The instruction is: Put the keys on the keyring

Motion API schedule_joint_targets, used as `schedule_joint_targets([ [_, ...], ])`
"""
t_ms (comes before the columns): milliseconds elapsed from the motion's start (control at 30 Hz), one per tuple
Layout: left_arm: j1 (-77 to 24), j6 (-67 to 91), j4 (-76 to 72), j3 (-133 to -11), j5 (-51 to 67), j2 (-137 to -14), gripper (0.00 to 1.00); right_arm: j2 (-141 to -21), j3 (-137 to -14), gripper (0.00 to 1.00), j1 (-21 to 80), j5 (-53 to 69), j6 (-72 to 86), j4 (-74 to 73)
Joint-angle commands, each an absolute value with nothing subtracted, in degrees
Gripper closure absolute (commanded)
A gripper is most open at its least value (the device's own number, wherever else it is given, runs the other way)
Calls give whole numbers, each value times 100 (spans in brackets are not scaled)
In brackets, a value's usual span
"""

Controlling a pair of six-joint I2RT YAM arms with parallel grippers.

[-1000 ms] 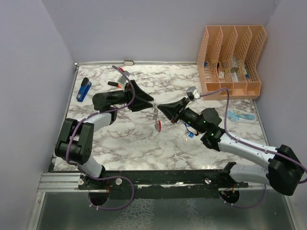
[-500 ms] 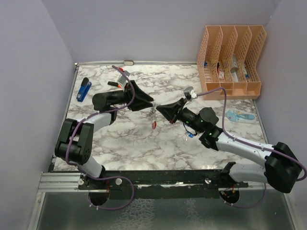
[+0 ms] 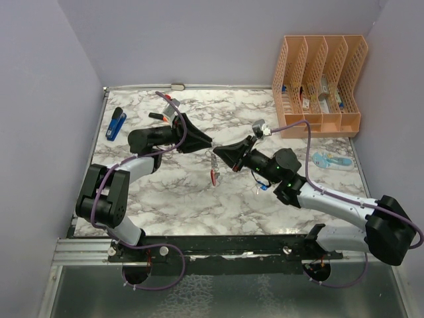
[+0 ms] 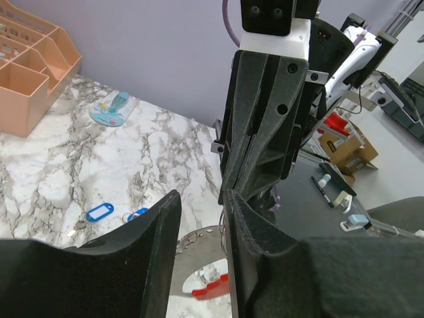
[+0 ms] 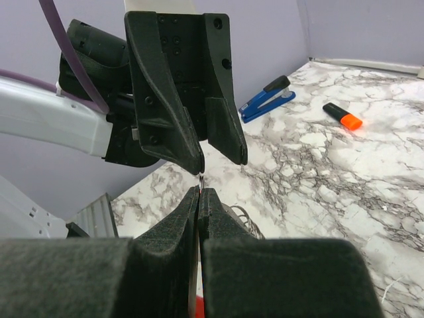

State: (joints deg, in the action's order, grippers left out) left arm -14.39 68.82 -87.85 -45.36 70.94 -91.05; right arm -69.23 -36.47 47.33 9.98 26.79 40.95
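The keyring (image 3: pixel 213 167) hangs above the table's middle, its grey band (image 4: pixel 199 255) above its red loop (image 4: pixel 213 289). My right gripper (image 3: pixel 218 150) is shut on the keyring's thin top, which pokes out between the closed tips in the right wrist view (image 5: pixel 199 191). My left gripper (image 3: pixel 207 142) faces it tip to tip; it is open (image 4: pixel 201 199), and the band and loop show through the gap. Two blue-headed keys (image 4: pixel 99 213) lie on the marble below the right arm, also in the top view (image 3: pixel 263 186).
An orange file organizer (image 3: pixel 318 73) stands at the back right. A dark-blue stapler (image 3: pixel 116 124) and a black marker with orange cap (image 3: pixel 158 116) lie at the back left. A pale-blue flat item (image 3: pixel 330 160) lies at the right edge.
My right gripper has moved left, closer to the left gripper's tips, and the hanging keyring has shifted slightly left with it. The left arm has barely moved.
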Motion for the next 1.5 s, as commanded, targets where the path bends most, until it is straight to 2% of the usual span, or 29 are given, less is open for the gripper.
schedule_joint_targets([
  [0, -1482, 6838, -10248, -4459, 7158, -9108, 67, -6956, -3847, 99, 4790, 1078, 2722, 4456],
  [433, -1481, 6776, -10248, -4292, 7324, -8886, 69, -6786, -3819, 99, 4799, 918, 2630, 4317],
  [1233, -1591, 6749, -10248, -4333, 7430, -8741, 63, -6701, -3874, 99, 4808, 933, 2623, 4184],
  [1467, -1617, 6711, -10242, -4307, 7444, -8759, 69, -6697, -3876, 99, 4808, 918, 2611, 4166],
])
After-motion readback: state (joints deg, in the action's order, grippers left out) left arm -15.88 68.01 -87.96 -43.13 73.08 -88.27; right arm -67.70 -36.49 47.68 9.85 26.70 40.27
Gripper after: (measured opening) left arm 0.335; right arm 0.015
